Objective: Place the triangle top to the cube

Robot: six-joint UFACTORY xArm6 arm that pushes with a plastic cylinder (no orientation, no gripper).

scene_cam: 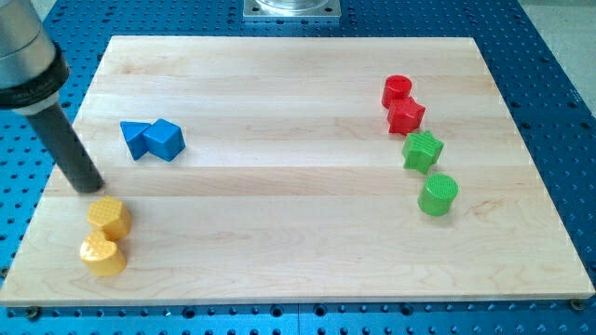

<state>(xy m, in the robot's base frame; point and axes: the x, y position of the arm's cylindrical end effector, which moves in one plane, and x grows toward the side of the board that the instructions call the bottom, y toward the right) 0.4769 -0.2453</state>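
A blue triangle and a blue cube lie touching side by side at the board's upper left, the triangle to the cube's left. My tip rests on the board below and to the left of the triangle, apart from it. It stands just above the yellow blocks.
Two yellow blocks, one above the other, sit at the lower left. At the right stand a red cylinder, a red star-like block, a green star-like block and a green cylinder. The wooden board lies on a blue perforated table.
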